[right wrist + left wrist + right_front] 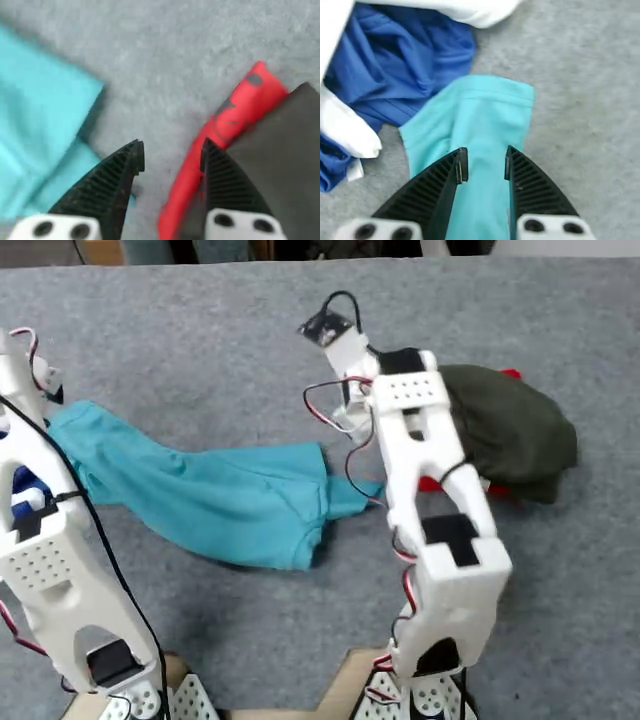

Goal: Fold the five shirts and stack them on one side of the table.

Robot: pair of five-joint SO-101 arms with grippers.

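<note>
We take this for a robotics lab or hobby workshop rather than a home. A bench [200,330] covered in grey felt spreads across the high view. Two white arms of printed-looking plastic stretch over it, one [48,560] at the lower left of the frame, the other [440,530] at the lower right. Bare red, black and white wires [330,405] loop along the second, and a small bare circuit board [325,328] sits near its far end. In the left wrist view we see the left pincer [482,165], black ribbed plastic on a white mount. A tan board [345,680] lies at the bottom centre of the high view.

Soft matt cloth teal shirt [225,498]
</note>
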